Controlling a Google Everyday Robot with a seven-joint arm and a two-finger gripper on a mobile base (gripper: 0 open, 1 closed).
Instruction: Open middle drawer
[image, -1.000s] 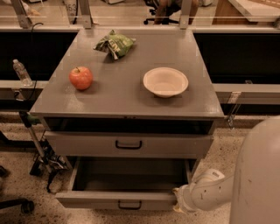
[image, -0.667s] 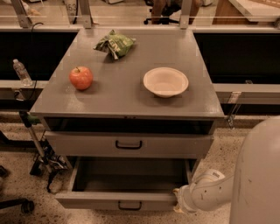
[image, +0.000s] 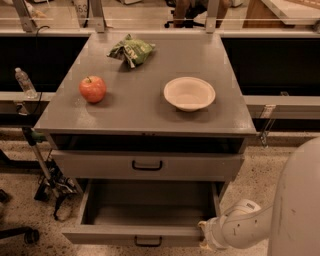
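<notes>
The middle drawer (image: 145, 234) is pulled well out below the table top, and its grey inside shows nothing in it. A small black bar handle sits at the centre of its front. My gripper (image: 204, 236) is at the right front corner of this drawer, at the end of my white arm (image: 240, 227), which comes in from the lower right. The gripper is mostly hidden behind the wrist and the drawer front.
Above the open drawer, another drawer front (image: 147, 166) with a black handle stands nearly closed. On the grey table top (image: 140, 107) lie a red apple (image: 92, 89), a white bowl (image: 189, 93) and a green chip bag (image: 131, 50). A water bottle (image: 24, 82) and cables (image: 52, 187) are at the left.
The open drawer has slid slightly further out toward the camera, and my gripper has moved with its right corner. The objects on top have not moved.
</notes>
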